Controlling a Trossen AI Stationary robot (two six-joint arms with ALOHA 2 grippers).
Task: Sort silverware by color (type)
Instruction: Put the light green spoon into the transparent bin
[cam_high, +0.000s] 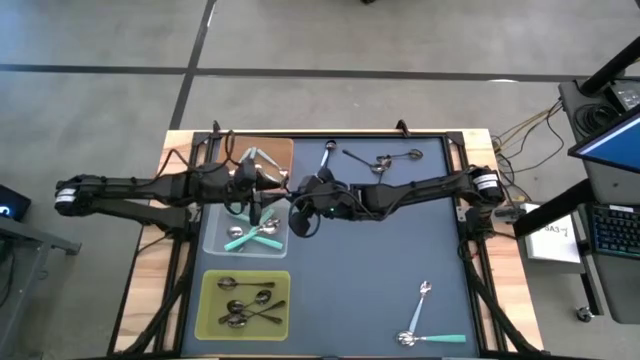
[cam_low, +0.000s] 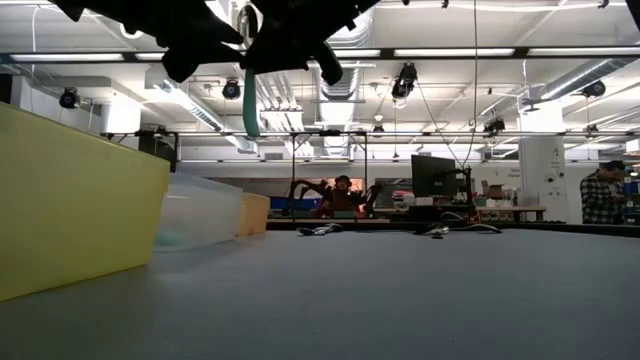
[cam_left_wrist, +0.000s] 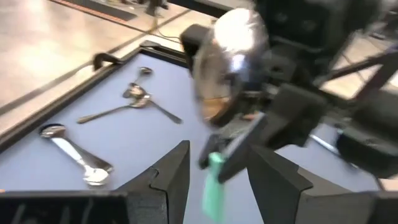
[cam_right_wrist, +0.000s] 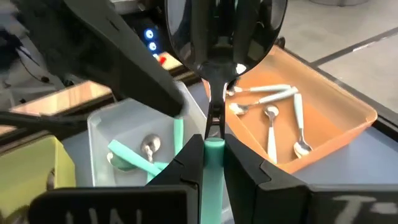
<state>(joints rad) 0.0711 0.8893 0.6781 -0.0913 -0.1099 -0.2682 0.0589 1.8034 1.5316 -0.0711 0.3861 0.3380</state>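
Teal-handled spoon (cam_right_wrist: 213, 93) is clamped between the fingers of the right gripper (cam_right_wrist: 213, 163), held upright in the air above the desk (cam_high: 400, 270) at the inner edges of the clear tray (cam_high: 215, 240) and the orange tray (cam_high: 280, 150). Left gripper (cam_left_wrist: 214, 180) meets it from the opposite side, its fingers spread apart on either side of the teal handle and not visibly pressing it. Open desk surface lies toward the right, interrupted only by loose spoons at the far edge (cam_high: 380, 160) and a pair near the front right corner (cam_high: 425, 320); the yellow-green tray (cam_high: 245, 300) occupies the front left.
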